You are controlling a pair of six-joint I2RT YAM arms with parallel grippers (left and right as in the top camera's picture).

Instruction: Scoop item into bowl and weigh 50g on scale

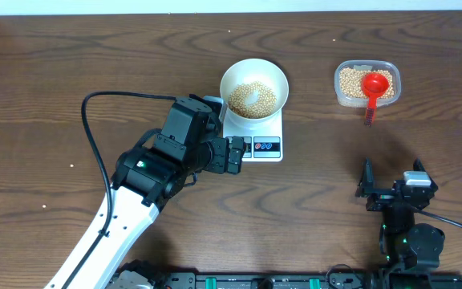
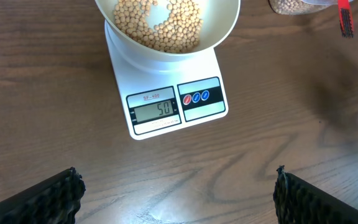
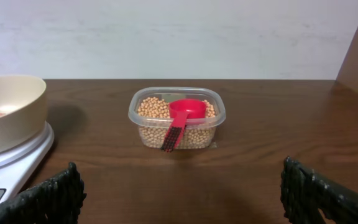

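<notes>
The cream-white bowl (image 1: pixel 253 87) holds tan-yellow beans (image 1: pixel 253 99) and stands on the white scale (image 1: pixel 263 147). In the left wrist view the scale's display (image 2: pixel 156 111) reads 50, and the bowl (image 2: pixel 225 28) sits above it. My left gripper (image 1: pixel 233 155) is open and empty, just left of the scale's front; its fingers (image 2: pixel 176 196) frame bare wood. My right gripper (image 1: pixel 393 186) is open and empty near the front right edge, facing the bean tub (image 3: pixel 176 118); its fingers (image 3: pixel 182 193) hold nothing.
A clear plastic tub (image 1: pixel 366 83) of beans stands at the back right, with a red scoop (image 1: pixel 374 87) resting in it, handle toward the front. A black cable (image 1: pixel 95 136) loops over the left arm. The table's back edge meets a white wall (image 3: pixel 179 31).
</notes>
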